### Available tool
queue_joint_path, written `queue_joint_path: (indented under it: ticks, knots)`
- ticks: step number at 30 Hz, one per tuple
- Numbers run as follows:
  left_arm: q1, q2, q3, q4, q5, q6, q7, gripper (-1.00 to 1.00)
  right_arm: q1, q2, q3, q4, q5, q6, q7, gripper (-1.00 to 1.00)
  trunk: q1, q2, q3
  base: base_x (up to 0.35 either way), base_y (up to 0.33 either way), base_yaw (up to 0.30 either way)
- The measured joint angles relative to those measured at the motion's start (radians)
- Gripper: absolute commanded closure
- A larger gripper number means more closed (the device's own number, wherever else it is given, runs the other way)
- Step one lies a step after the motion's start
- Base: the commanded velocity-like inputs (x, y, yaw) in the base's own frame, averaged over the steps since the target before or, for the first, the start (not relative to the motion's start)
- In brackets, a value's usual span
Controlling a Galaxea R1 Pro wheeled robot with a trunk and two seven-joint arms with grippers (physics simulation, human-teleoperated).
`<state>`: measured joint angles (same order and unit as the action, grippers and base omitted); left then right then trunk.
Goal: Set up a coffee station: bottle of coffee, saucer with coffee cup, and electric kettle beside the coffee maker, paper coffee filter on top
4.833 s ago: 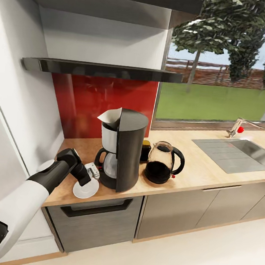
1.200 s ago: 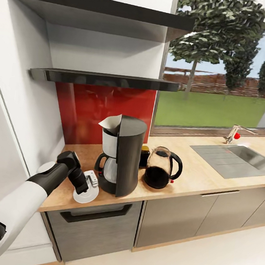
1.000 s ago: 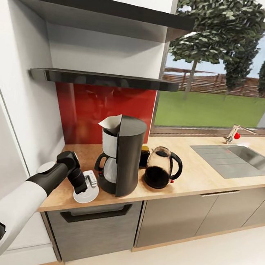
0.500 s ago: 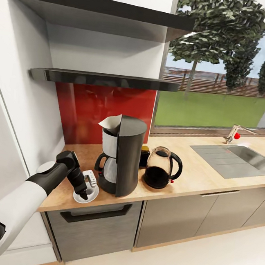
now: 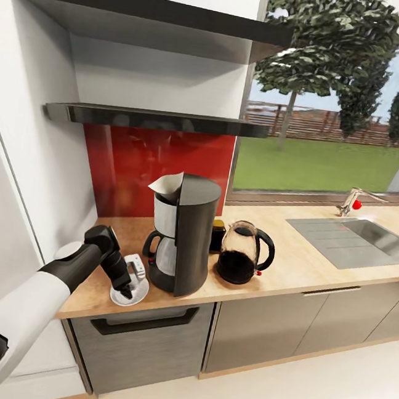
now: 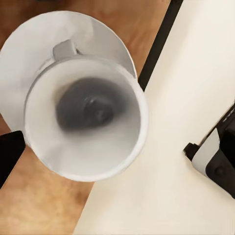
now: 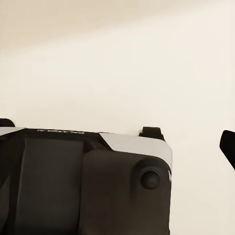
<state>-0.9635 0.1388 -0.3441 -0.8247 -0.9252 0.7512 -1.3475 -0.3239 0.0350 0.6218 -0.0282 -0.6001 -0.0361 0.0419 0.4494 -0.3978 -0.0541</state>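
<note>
Left gripper (image 5: pixel 128 290) is down over the saucer (image 5: pixel 140 292) at the front left corner of the countertop (image 5: pixel 304 261), just left of the coffee maker (image 5: pixel 182 241). Left wrist view looks straight into the coffee cup (image 6: pixel 85 117): white, upright, handle over the saucer (image 6: pixel 54 44), sitting within the saucer at about its middle and only looking offset from this angle. One dark fingertip (image 6: pixel 10 152) shows at the cup's outer wall; can't tell whether the jaws are clamped on the cup or spread around it.

Paper coffee filter (image 5: pixel 166 183) sits in the top of the coffee maker, one corner sticking up. Electric kettle (image 5: pixel 243 253) stands just right of the machine, handle pointing toward the sink (image 5: pixel 369 234). Bottle of coffee (image 5: pixel 218 234) is on the counter behind, wedged between coffee maker and kettle, mostly hidden.

Right wrist view: robot's own dark base housing (image 7: pixel 83 181) against pale floor, one dark finger tip (image 7: pixel 228 144) at the frame edge. Right jaw state can't be told from that.
</note>
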Motion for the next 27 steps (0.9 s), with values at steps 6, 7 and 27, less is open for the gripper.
queue_joint_path:
  ticks: [6,7,27]
  knots:
    - [-0.017,0.0,0.014,-0.006,0.0,0.005,0.0,-1.0,0.0,0.0,0.0,0.0,0.0,0.0,0.0,-1.0,0.0,0.0,0.0,0.0,0.0,0.0]
    - [-0.026,0.0,0.022,-0.006,0.0,0.006,0.0,-1.0,0.0,0.0,0.0,0.0,0.0,0.0,0.0,-1.0,0.0,0.0,0.0,0.0,0.0,0.0]
    - [-0.149,0.057,0.225,-0.03,0.002,-0.004,0.001,-1.0,0.0,0.0,0.001,0.0,0.0,0.0,-0.002,-1.0,0.0,0.0,0.0,0.0,0.0,0.0]
